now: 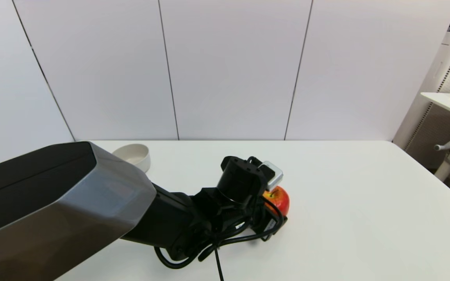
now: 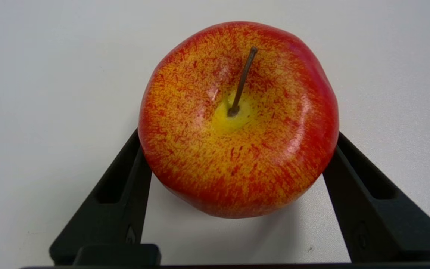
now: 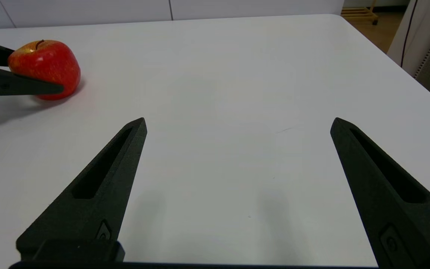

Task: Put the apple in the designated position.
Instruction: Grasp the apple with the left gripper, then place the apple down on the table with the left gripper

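The apple (image 1: 280, 200) (image 2: 237, 123) (image 3: 47, 67), red with yellow-orange blotches and a short dark stem, rests on the white table (image 1: 365, 203) near its middle. My left gripper (image 1: 277, 212) (image 2: 237, 140) reaches down over it, and its black fingers (image 2: 125, 179) are closing in on both sides of the fruit, but it is not yet shut on the apple. The fingertips are hidden behind the apple in the left wrist view. My right gripper (image 3: 237, 123) hovers open over bare tabletop to the apple's right, holding nothing. No mark for the designated position shows on the table.
A shallow white bowl (image 1: 135, 155) stands at the back left of the table, behind my left arm. A white shelf unit (image 1: 449, 101) stands beyond the table's right edge.
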`<state>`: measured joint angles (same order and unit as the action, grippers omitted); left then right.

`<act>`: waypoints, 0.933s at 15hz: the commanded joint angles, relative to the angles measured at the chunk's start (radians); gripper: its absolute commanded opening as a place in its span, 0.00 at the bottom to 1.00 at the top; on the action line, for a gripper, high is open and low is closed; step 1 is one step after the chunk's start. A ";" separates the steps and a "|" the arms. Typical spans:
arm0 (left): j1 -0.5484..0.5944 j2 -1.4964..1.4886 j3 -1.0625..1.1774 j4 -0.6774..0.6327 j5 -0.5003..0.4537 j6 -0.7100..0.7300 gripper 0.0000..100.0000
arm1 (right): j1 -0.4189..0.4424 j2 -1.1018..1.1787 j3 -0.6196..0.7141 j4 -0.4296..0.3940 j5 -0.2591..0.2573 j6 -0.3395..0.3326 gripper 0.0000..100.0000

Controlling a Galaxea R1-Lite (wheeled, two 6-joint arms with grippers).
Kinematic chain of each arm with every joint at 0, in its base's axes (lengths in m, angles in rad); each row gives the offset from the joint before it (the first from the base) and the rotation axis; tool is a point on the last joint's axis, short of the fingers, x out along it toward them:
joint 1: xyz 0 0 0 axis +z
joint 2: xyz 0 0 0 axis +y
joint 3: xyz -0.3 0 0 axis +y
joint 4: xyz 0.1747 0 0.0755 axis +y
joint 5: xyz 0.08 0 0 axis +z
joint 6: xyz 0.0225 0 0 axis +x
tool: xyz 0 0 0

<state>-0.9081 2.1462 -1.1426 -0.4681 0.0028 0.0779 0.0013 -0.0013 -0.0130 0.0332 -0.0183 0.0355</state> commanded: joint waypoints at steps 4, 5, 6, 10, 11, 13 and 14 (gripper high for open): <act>0.012 -0.072 -0.034 0.002 0.000 0.005 0.00 | 0.000 0.001 -0.001 0.001 0.000 0.001 1.00; 0.031 -0.109 -0.037 0.017 0.003 0.010 0.00 | 0.000 0.001 -0.001 0.001 0.000 0.000 1.00; 0.048 -0.147 -0.039 0.036 0.006 0.010 0.00 | 0.000 0.001 -0.001 0.001 0.000 0.001 1.00; 0.215 -0.285 -0.040 0.108 0.014 0.017 0.00 | 0.000 0.001 -0.001 0.001 0.000 0.001 1.00; 0.267 -0.304 -0.040 0.118 0.014 0.016 0.00 | 0.000 0.001 -0.001 0.001 0.000 0.000 1.00; 0.382 -0.310 -0.037 0.126 0.014 0.014 0.00 | 0.000 0.001 0.001 0.001 0.000 0.001 1.00; 0.428 -0.305 -0.036 0.126 0.013 0.013 0.00 | 0.000 0.001 -0.001 0.001 0.000 0.000 1.00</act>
<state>-0.5926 1.8728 -1.1823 -0.3462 0.0162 0.0932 0.0013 -0.0013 -0.0134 0.0336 -0.0183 0.0355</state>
